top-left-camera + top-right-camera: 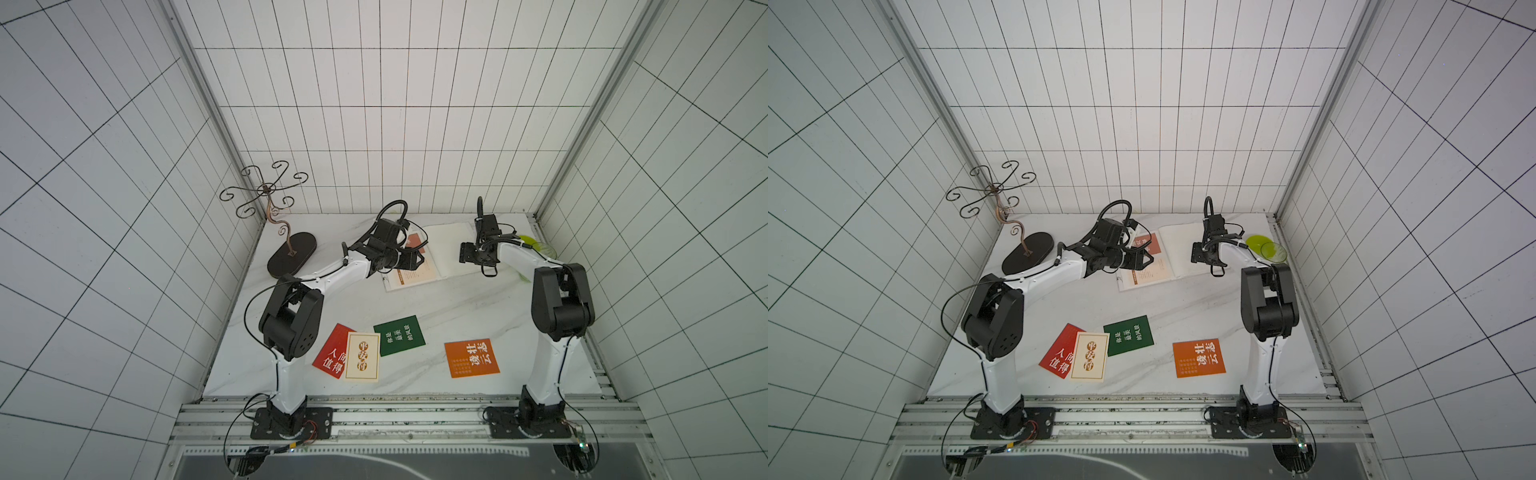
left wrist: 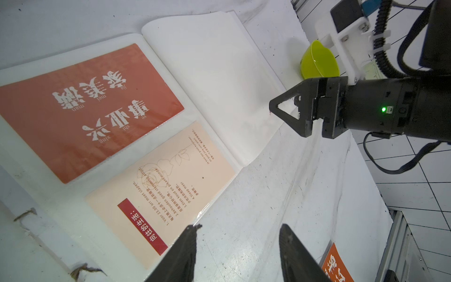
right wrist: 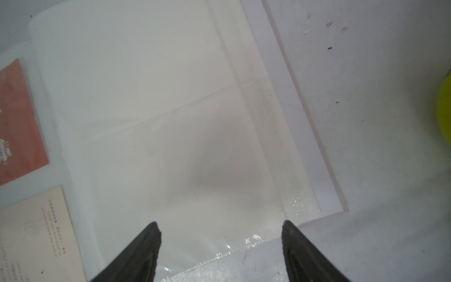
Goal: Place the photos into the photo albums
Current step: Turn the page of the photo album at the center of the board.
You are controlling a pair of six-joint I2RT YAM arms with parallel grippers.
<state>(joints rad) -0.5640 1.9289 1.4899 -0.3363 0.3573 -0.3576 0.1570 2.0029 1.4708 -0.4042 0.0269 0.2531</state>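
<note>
Hovering with my left gripper [image 2: 239, 227] and right gripper [image 3: 220, 223] both spread and empty at the open photo album [image 1: 453, 249], I count the sleeved orange photo [image 2: 90, 109] and sleeved cream photo [image 2: 166, 190] as done, while the red photo [image 1: 332, 353], loose cream photo [image 1: 362, 356], green photo [image 1: 400, 335] and loose orange photo [image 1: 471, 357] lie on the table [image 1: 457, 303], not yet placed.

Album [image 3: 170, 97] pages: clear plastic sleeves, glossy, finely textured at the edge.
Table [image 1: 415, 307]: white marble-look, smooth.
Orange card [image 1: 471, 358]: matt paper.
Bowl [image 2: 317, 61]: translucent glossy plastic.
Stand [image 1: 270, 195]: dark wire metal.

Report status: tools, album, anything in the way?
Left tool open, empty. Right tool open over blank page. Album open, two cards in; four cards on table. Nothing blocking.
</note>
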